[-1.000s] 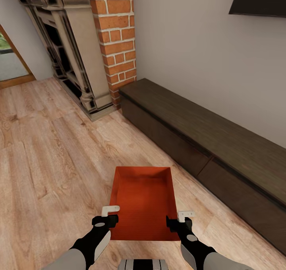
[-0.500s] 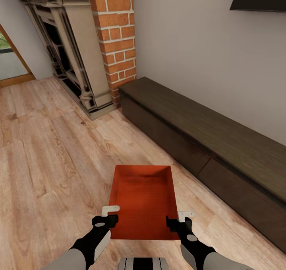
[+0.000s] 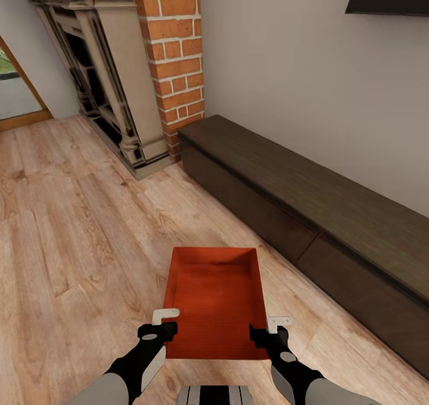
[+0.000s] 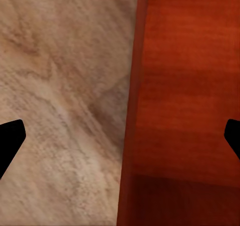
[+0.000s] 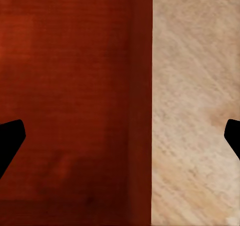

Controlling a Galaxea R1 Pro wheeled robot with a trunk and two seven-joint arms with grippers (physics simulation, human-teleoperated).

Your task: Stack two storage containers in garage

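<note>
One orange-red storage container (image 3: 214,300) lies on the light wood plank floor of the living room, just in front of me. My left gripper (image 3: 162,324) hovers over its left wall near the near corner, and my right gripper (image 3: 272,328) over its right wall. In the left wrist view the open left gripper (image 4: 120,141) straddles the wall, with the container (image 4: 185,86) under one finger and floor under the other. The right wrist view shows the right gripper (image 5: 120,141) open the same way over the container (image 5: 70,86). Neither gripper holds anything.
A long low dark wood cabinet (image 3: 310,214) runs along the wall at the right, close to the container. A brick column (image 3: 176,59) and stone fireplace (image 3: 107,83) stand ahead. A wood-framed glass door (image 3: 15,95) is at far left. Open plank floor (image 3: 77,244) lies left.
The whole head view has shifted very slightly since a second ago. Both grippers and the container keep the same places relative to each other.
</note>
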